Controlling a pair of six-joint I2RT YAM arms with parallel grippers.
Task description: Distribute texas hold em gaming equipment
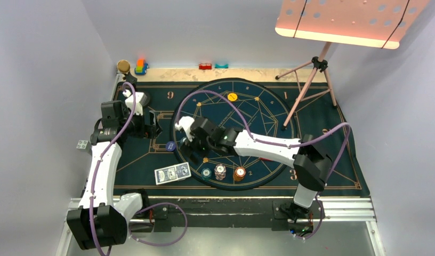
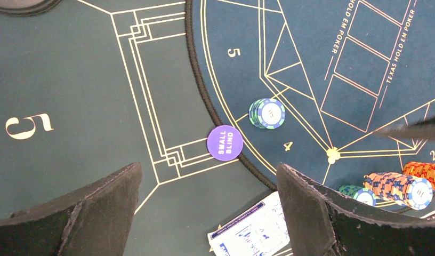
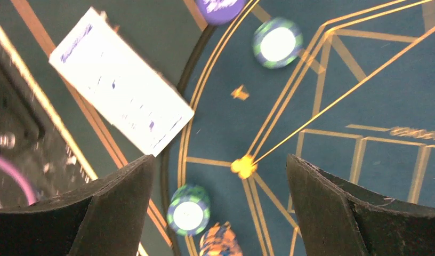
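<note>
On the poker mat (image 1: 151, 184), blue-backed cards (image 1: 172, 173) lie face down near the front edge. Teal (image 1: 206, 173), white-red (image 1: 220, 172) and orange (image 1: 239, 173) chip stacks stand in a row beside them. A purple "small blind" button (image 2: 225, 143) rests on the round centre's rim, with a green-blue chip stack (image 2: 267, 113) just inside it. A yellow chip (image 1: 232, 97) lies far back. My right gripper (image 3: 219, 160) hangs open above the mat between that stack (image 3: 278, 42) and the teal one (image 3: 188, 210). My left gripper (image 2: 208, 168) is open and empty, above the mat near the cards (image 2: 252, 229).
A music stand's tripod (image 1: 306, 88) stands on the mat's right half, its tray (image 1: 348, 18) overhead. Toy blocks (image 1: 141, 66) and a cork-topped stand (image 1: 123, 66) sit along the back edge. Purple cables loop over both arms.
</note>
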